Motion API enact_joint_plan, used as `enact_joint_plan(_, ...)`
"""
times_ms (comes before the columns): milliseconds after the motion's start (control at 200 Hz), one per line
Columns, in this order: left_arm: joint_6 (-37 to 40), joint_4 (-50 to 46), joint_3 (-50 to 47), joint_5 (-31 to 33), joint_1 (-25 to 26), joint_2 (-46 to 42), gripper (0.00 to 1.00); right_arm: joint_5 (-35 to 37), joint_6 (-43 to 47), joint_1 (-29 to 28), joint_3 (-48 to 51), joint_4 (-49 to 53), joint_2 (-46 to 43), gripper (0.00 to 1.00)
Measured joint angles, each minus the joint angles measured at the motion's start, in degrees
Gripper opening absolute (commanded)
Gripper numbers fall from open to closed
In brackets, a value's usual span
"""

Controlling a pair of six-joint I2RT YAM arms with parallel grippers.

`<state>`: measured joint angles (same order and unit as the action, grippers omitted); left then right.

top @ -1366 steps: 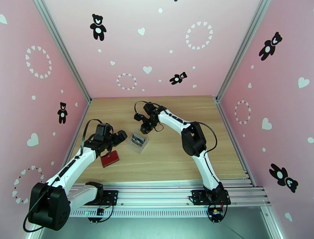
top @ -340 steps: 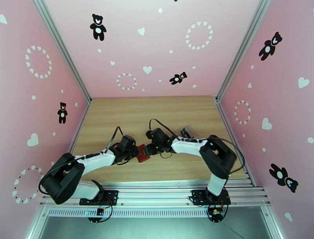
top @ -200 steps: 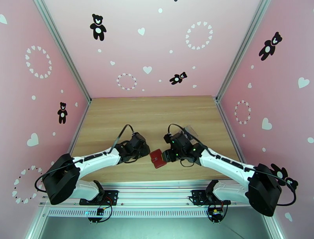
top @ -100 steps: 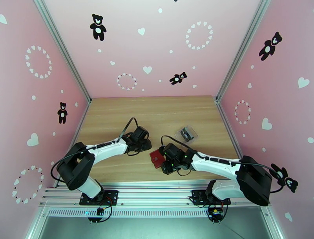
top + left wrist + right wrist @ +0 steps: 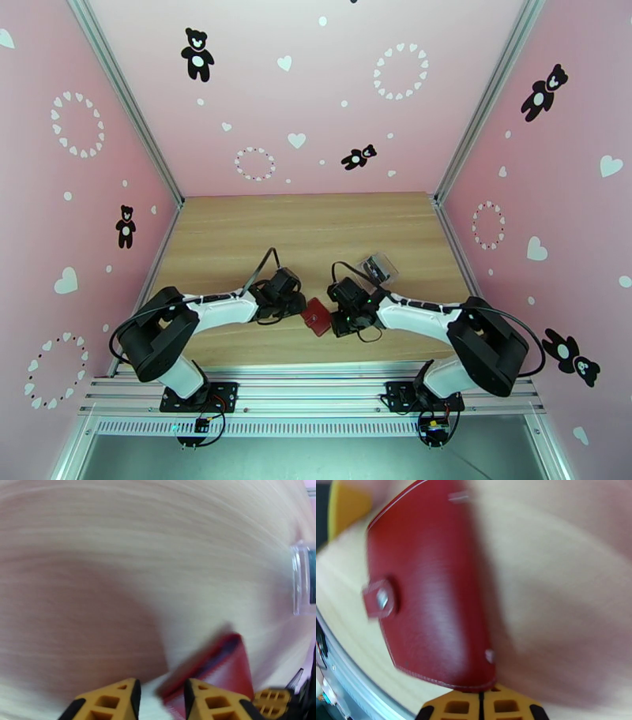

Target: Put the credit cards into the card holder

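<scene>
Counter: the wooden counter (image 5: pixel 316 225) carries two containers, both in its near half, and you have both arms drawn in over the middle.
Clear pouch: the clear pouch (image 5: pixel 377 268) has gone from left of centre to the right side. It now lies at about 2 o'clock from the card holder, apart from it. Dark contents show through, too small to tell whether the credit cards are among them.
Card holder: the card holder (image 5: pixel 316 317) has travelled from the near left to the near middle, around 6 o'clock on the counter, between your two grippers. Its outer cover faces up, with the snap tab (image 5: pixel 379 598) sticking out at one edge. From the left wrist the covers look slightly parted. The pockets are hidden, so you cannot tell what it holds.
Right gripper: the right gripper (image 5: pixel 480 703) sits at 3 o'clock of the holder. It was half open a second ago, and its jaws have come together at the holder's edge. You cannot tell whether a cover is caught between them.
Left gripper: the left gripper (image 5: pixel 160 687) sits at 9 o'clock, jaws narrowly apart. The holder's corner reaches in against one finger and is not clamped.
Meaning: you seem to be opening the holder. The cards look still to be fetched, so the task is early.
</scene>
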<state>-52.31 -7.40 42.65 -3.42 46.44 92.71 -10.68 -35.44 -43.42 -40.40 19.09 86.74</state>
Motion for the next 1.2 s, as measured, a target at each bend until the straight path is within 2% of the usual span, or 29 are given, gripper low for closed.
enact_joint_plan(155, -1.81, 1.51, -2.91, 1.27, 2.86, -2.38, 0.36, -0.7, 2.29, 4.17, -7.52, 0.9, 7.02, 0.09)
enact_joint_plan(315, -3.87, -0.13, -5.42, 1.27, 7.91, -5.97, 0.39, -3.41, 5.18, 6.32, -19.98, 1.79, 16.48, 0.1)
enact_joint_plan(415, -5.62, -2.21, -8.98, 1.36, 10.32, -11.91, 0.44, -4.02, 7.61, 6.84, -28.15, 3.76, 21.05, 0.16)
enact_joint_plan(505, -7.08, -3.39, -13.29, 1.46, 10.45, -18.97, 0.5, -3.58, 9.68, 7.21, -34.58, 6.32, 23.98, 0.2)
enact_joint_plan(621, -8.11, -8.57, -16.13, 2.6, 10.47, -26.97, 0.55, -3.52, 12.0, 7.5, -38.32, 8.09, 24.7, 0.23)
enact_joint_plan(686, -7.5, -11.91, -15.43, 4.09, 9.97, -30.05, 0.56, -3.52, 12.35, 7.67, -37.81, 8.24, 24.02, 0.26)
enact_joint_plan(756, -6.05, -13.51, -13.84, 3.98, 7.76, -31.39, 0.56, -3.45, 12.39, 7.72, -34.34, 7.72, 21.55, 0.33)
enact_joint_plan(841, -3.21, -13.14, -10.93, 2.19, 1.49, -29.79, 0.54, -2.97, 10.95, 7.72, -26.6, 6.71, 15.87, 0.39)
enact_joint_plan(926, -0.39, -12.35, -6.64, 0.39, -4.24, -24.55, 0.53, -3.04, 9.42, 7.72, -18.05, 5.64, 8.9, 0.39)
enact_joint_plan(1066, 3.69, -11.41, 1.81, -1.66, -6.21, -13.81, 0.5, -2.67, 6.21, 7.37, -8.02, 4.42, -0.85, 0.31)
enact_joint_plan(1196, 6.25, -10.45, 7.54, -3.1, -6.23, -5.68, 0.48, -3.32, 3.93, 6.64, -3.41, 2.25, -4.04, 0.21)
